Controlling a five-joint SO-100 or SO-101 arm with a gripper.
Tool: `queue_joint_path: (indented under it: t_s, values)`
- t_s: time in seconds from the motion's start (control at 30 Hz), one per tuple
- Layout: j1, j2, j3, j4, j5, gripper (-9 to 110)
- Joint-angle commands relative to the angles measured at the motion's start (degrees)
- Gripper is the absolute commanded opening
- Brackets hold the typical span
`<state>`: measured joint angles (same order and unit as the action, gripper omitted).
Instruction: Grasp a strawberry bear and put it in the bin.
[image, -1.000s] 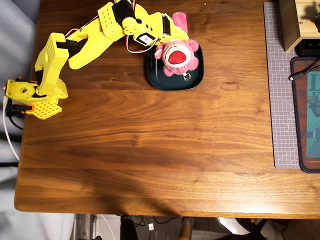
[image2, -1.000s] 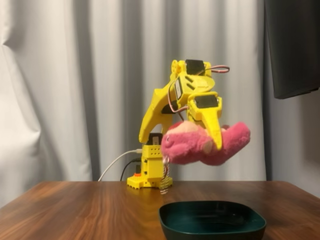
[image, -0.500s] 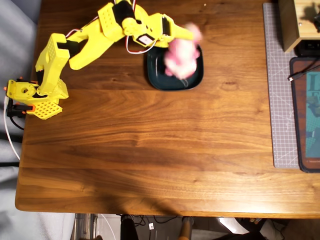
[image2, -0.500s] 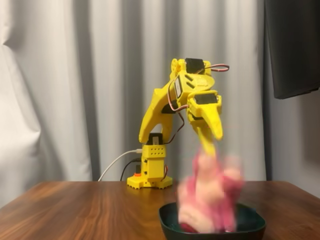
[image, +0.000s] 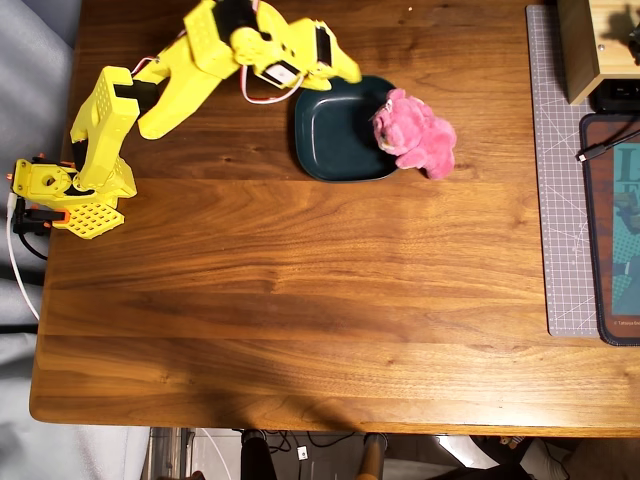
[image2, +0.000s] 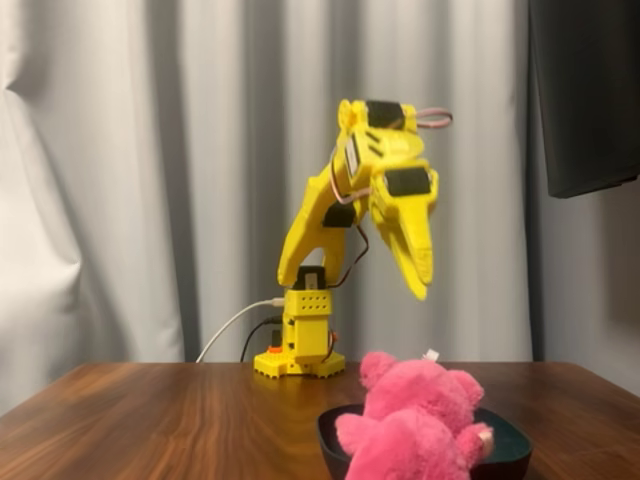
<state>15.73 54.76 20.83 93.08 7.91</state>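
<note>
The pink strawberry bear (image: 415, 130) lies across the right rim of the dark teal bin (image: 330, 135) in the overhead view, with most of its body on the table outside the dish. The fixed view has the strawberry bear (image2: 410, 430) leaning on the near rim of the bin (image2: 505, 440). My yellow gripper (image: 350, 70) hangs above the bin's upper left corner, apart from the bear. In the fixed view the gripper (image2: 422, 285) points down, high over the bear, closed with nothing between its fingers.
The arm's base (image: 60, 190) sits at the table's left edge. A grey cutting mat (image: 565, 200) with a dark pad (image: 615, 230) and a wooden box (image: 590, 50) lines the right edge. Wide bare wood stretches below the bin.
The gripper let go of the bear, which dropped, bounced and came to rest across the bin's right rim. The gripper has lifted and drawn back slightly.
</note>
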Motion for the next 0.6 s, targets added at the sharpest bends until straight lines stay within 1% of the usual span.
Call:
queue_joint_path:
  t_s: [0.0,0.17,0.33,0.4,0.5,0.57]
  values:
    - [-2.7,0.9,-7.2,4.1,-0.5,2]
    - [-5.9,1.1,-12.8,9.8,-0.8,1]
    - [-10.6,13.4,0.5,9.8,-0.8,0]
    - [-11.6,22.3,12.3,9.8,-0.8,0]
    - [-11.9,41.7,38.4,9.8,-0.7,0]
    - [-12.3,55.0,52.9,9.6,-0.7,1]
